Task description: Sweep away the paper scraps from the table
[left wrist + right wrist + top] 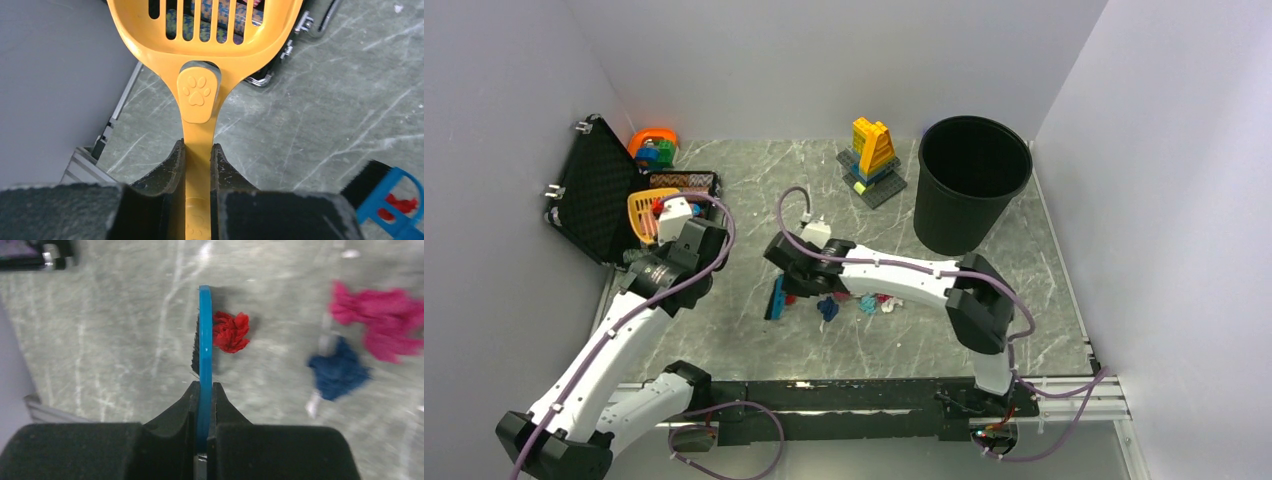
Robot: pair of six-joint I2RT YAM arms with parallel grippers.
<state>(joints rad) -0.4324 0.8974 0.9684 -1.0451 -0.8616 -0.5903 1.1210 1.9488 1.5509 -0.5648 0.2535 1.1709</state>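
My left gripper (198,150) is shut on the handle of an orange slotted scoop (200,30), held at the table's left near the black case; the scoop also shows in the top view (642,212). My right gripper (205,387) is shut on a blue brush (205,335) with black bristles, its edge toward me. The brush (776,297) stands on the grey-green marble table (754,340) at mid-table. A red paper scrap (231,332) lies touching the brush's right side. A dark blue scrap (340,371) and a pink scrap (382,320) lie further right. Several scraps (864,303) lie under my right arm.
A black bin (971,183) stands at the back right. A yellow-orange brick build (873,152) stands at the back middle. An open black case (594,190) with poker chips (682,182) is at the back left, with an orange toy (654,146) behind it. A black rail (824,395) runs along the near edge.
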